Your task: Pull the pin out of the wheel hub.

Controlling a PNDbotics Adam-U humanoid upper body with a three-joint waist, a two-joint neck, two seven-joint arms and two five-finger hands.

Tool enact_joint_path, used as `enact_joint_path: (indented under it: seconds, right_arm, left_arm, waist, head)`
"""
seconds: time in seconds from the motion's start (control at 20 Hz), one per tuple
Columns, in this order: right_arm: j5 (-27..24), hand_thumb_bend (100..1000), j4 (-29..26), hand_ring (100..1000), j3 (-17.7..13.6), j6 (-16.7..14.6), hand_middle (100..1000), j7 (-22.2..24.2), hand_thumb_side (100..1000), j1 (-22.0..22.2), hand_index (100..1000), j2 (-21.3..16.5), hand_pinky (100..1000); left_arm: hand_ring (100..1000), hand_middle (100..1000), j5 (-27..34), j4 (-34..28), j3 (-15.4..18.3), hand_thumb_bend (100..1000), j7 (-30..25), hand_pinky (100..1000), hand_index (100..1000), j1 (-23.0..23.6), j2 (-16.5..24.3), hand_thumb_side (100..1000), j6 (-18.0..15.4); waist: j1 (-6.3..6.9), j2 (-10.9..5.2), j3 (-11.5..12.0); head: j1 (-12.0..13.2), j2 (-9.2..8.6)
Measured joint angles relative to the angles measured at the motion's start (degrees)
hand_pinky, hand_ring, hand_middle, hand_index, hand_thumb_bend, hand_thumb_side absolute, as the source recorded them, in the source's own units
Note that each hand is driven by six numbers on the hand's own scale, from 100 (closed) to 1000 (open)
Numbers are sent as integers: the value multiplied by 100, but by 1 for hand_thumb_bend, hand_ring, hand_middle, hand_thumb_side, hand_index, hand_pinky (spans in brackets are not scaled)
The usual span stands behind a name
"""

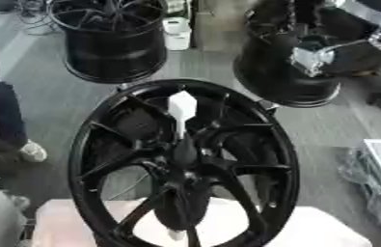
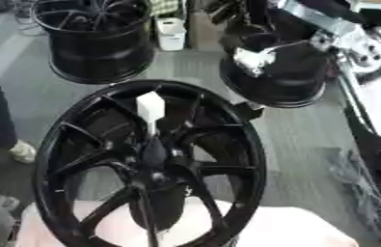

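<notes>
Left eye view, nearest first: pale pinkish support (image 1: 311, 231) at the bottom edge, and on it a black wheel hub (image 1: 84, 144) lying flat, spokes running in to a dark centre boss. Out of that boss rises the pin (image 1: 182, 113), a thin pale shaft with a broad white blocky head, upright, well clear of the rim and showing against the dark spokes. It looks light and rigid, probably plastic, smooth on the faces; the shaft is slim enough to bend or snap if levered sideways. Best hold, to my eye, is a pinch across the flat sides of the head, then a draw straight along the shaft's line. The hub itself looks heavy and stiff, unlikely to shift. Farther off, two more black wheels (image 1: 113, 43) sit on the grey floor. Right hand (image 2: 257, 58) shows high at upper right, over the far right wheel, well apart from the pin; cannot tell how its fingers are set. Left hand not seen.
</notes>
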Motion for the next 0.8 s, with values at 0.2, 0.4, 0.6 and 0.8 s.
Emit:
enact_joint_path:
  seconds: [0.2, 0.4, 0.6, 0.8]
  right_arm:
    - [707, 100, 821, 908, 374, -288, 897, 527, 504, -355, 962, 403, 824]
    - [1363, 100, 1363, 922, 606, -653, 905, 657, 514, -504, 964, 823, 840]
    - [1708, 114, 1616, 928, 722, -896, 908, 566, 537, -533, 968, 1028, 846]
    - [1731, 145, 1651, 931, 804, -1000, 907, 463, 497, -532, 968, 1045, 852]
  left_arm:
    - [658, 651, 0, -6, -17, 873, -20, 603, 708, -45, 2, 545, -13]
    - [658, 650, 0, -20, -41, 876, -51, 604, 708, -93, 2, 545, -20]
    - [658, 651, 0, -28, -67, 877, -69, 604, 708, -120, 2, 545, -20]
    - [658, 651, 0, -28, -68, 878, -71, 604, 708, -121, 2, 544, -21]
  waist:
    - [-21, 76, 223]
    - [-43, 110, 369]
    - [-44, 111, 380]
    - [-59, 111, 358]
  head:
    - [-217, -88]
    - [-397, -151]
    - [-478, -170]
    - [-485, -171]
